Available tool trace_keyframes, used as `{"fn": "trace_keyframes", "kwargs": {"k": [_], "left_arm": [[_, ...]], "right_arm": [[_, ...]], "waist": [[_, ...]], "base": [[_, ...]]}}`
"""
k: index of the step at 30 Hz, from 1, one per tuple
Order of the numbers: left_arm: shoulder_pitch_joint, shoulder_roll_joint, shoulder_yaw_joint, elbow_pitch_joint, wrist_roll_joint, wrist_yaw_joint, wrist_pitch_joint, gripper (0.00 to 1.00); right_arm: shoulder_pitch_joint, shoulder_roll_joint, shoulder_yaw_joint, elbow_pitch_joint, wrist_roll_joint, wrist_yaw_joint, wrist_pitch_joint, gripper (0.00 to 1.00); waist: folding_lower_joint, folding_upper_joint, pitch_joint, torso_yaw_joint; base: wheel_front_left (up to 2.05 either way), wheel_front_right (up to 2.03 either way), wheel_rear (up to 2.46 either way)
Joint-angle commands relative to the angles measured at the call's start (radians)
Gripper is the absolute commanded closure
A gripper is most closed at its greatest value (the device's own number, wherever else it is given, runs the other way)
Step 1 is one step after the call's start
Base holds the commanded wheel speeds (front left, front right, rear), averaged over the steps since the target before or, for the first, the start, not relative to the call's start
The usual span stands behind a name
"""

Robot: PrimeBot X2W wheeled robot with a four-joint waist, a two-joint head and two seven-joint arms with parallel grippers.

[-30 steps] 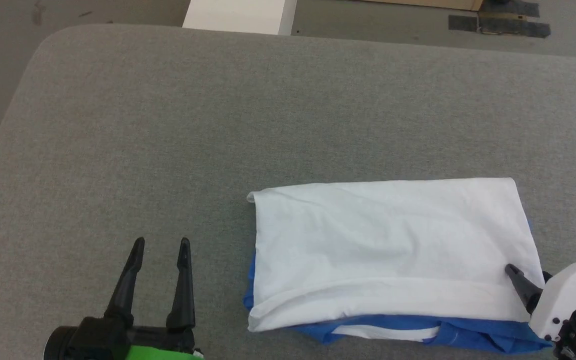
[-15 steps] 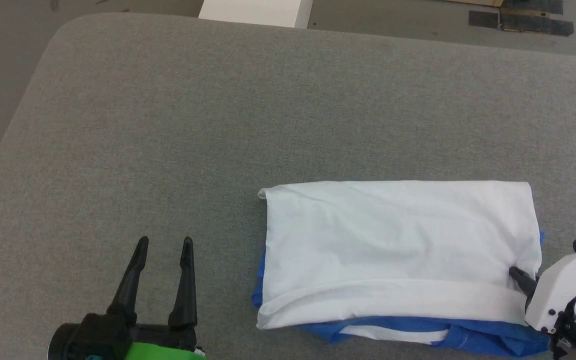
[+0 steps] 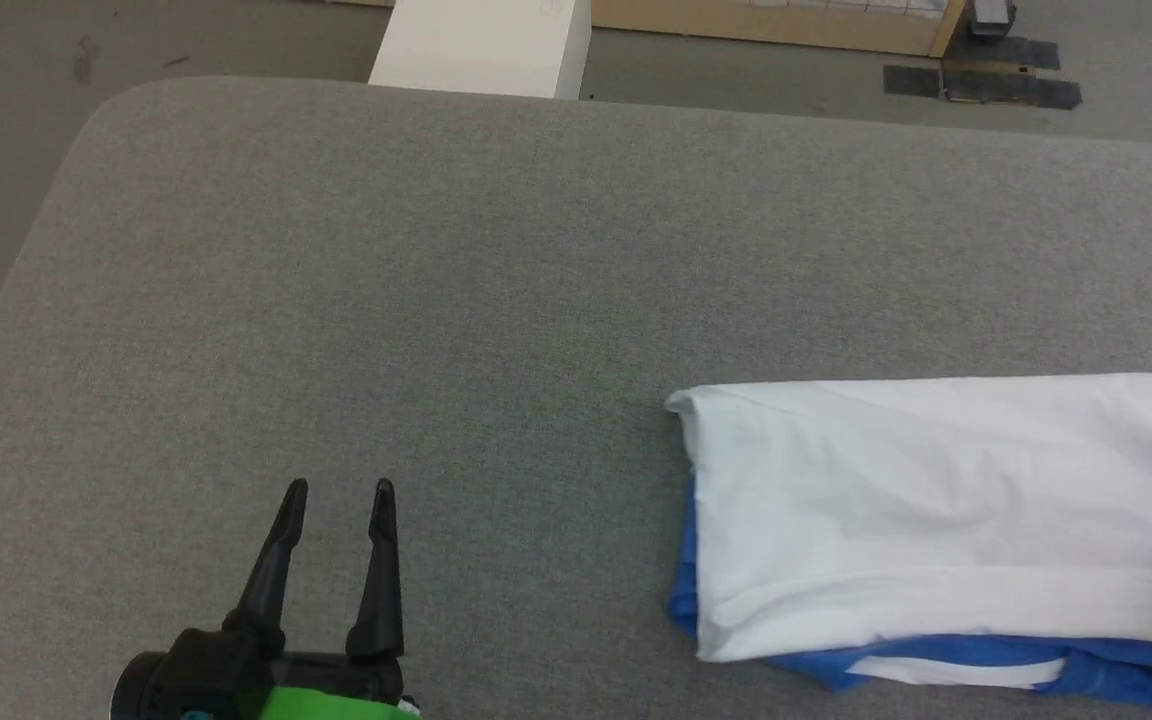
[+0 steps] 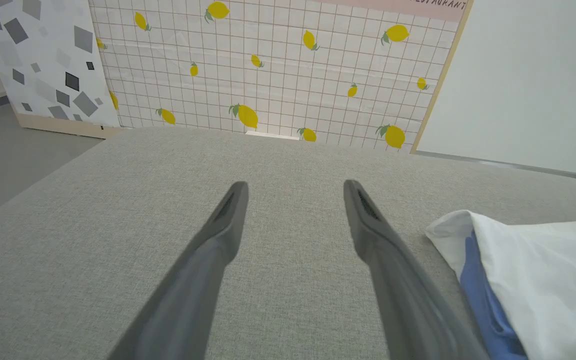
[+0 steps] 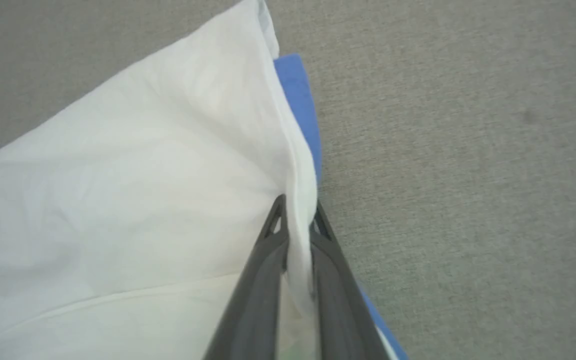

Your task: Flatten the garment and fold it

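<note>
While the garment (image 3: 936,500) is lying as a folded white oblong on the near right part of the grey table (image 3: 436,250), with blue fabric showing along its near and left edges, I am recording the following. My right gripper (image 5: 298,210) is pinching a raised ridge of white cloth at the garment's right edge, its jaws drawn narrow with the fabric sandwiched between them. I am judging that this hold is there to carry that end over for a further fold, or to draw the stack straight. My left gripper (image 3: 339,487) is hovering over bare table on the near left, well apart from the garment, with its jaws standing wide and holding nothing. I am reading this as a waiting posture that is leaving the left edge free. Flattening is appearing done and at least one fold is in place, so I am rating the task as well along. Risk: the pinch is looking thin, and the lower blue layers may be sliding out of line once lifted.
</note>
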Motion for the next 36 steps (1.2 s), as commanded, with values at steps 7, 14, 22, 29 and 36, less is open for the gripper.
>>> {"fn": "trace_keyframes", "kwargs": {"k": [7,14,22,29,36], "left_arm": [[0.014,-0.020,0.003,0.009,0.013,-0.018,-0.004,0.00],[0.012,-0.039,-0.002,0.025,0.016,-0.035,-0.004,0.00],[0.009,-0.056,-0.005,0.048,0.017,-0.058,-0.004,0.00],[0.005,-0.065,-0.002,0.062,0.020,-0.074,-0.004,0.00],[-0.002,-0.076,-0.006,0.077,0.021,-0.087,-0.004,0.00]], "right_arm": [[-0.018,-0.043,0.009,-0.103,0.007,-0.002,0.069,1.00],[-0.005,-0.017,0.200,-0.281,0.068,-0.002,0.194,1.00],[0.034,0.020,0.423,-0.405,0.107,-0.002,0.292,1.00],[0.020,0.029,0.567,-0.400,0.126,-0.002,0.309,1.00],[-0.007,0.047,0.649,-0.311,0.091,-0.002,0.241,1.00]], "waist": [[0.0000,0.0000,-0.016,-0.025],[0.0000,0.0000,-0.015,-0.028],[0.0000,0.0000,-0.021,-0.002],[0.0000,0.0000,-0.021,0.021],[0.0000,0.0000,-0.018,0.042]], "base": [[0.00,0.00,0.00],[0.00,0.00,0.00],[0.00,0.00,0.00],[0.00,0.00,0.00],[0.00,0.00,0.00]]}}
